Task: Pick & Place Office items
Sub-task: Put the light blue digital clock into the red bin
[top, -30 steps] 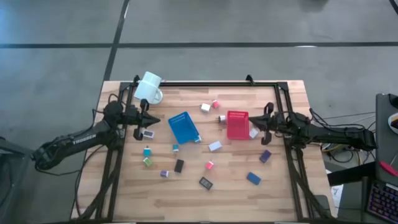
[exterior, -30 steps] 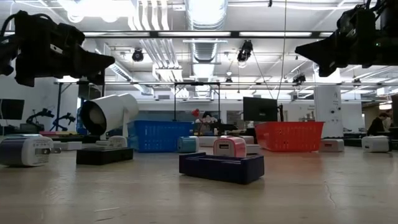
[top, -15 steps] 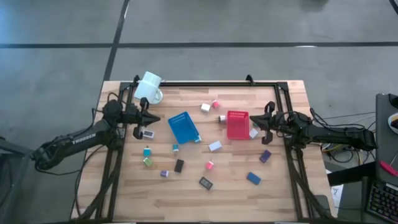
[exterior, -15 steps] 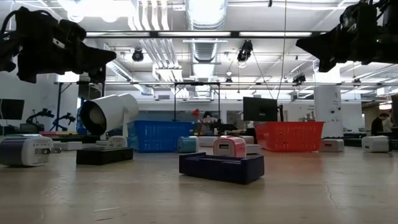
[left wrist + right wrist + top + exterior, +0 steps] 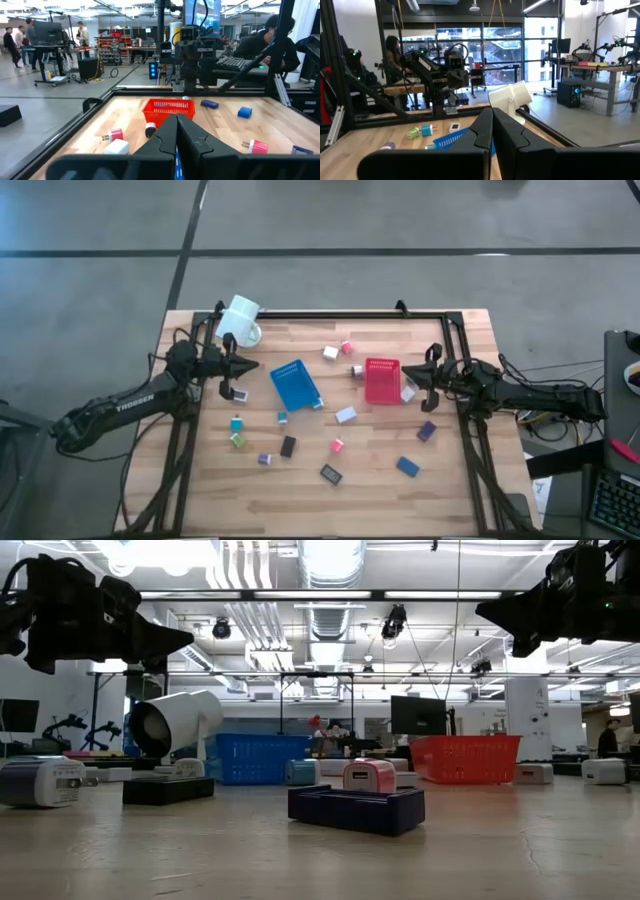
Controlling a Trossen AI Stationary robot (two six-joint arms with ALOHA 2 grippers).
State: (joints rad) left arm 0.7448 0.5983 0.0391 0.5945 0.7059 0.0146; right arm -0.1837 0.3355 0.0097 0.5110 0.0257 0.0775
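The office items are small blocks scattered flat on the wooden table: a white one (image 5: 346, 415), a pink one (image 5: 337, 445), a black one (image 5: 288, 446), a blue one (image 5: 407, 467), a purple one (image 5: 427, 431), a teal one (image 5: 237, 423) and others. My left gripper (image 5: 252, 365) hovers shut above the table's left side, pointing level toward the right, with a white block (image 5: 238, 393) just beside it below. My right gripper (image 5: 412, 376) hovers shut at the right side beside the red tray (image 5: 381, 379), pointing left. Both are well above the table in the low view, the left gripper (image 5: 190, 638) and the right gripper (image 5: 480, 610).
A blue tray (image 5: 295, 383) lies tilted at mid-table, left of the red tray. A white mug (image 5: 240, 320) lies on its side at the far left corner. A black frame (image 5: 350, 312) runs round the table. People and desks show in the room beyond.
My left gripper has swung its tip a little toward the table's far edge while staying shut and at the same height. The blocks and trays lie as before.
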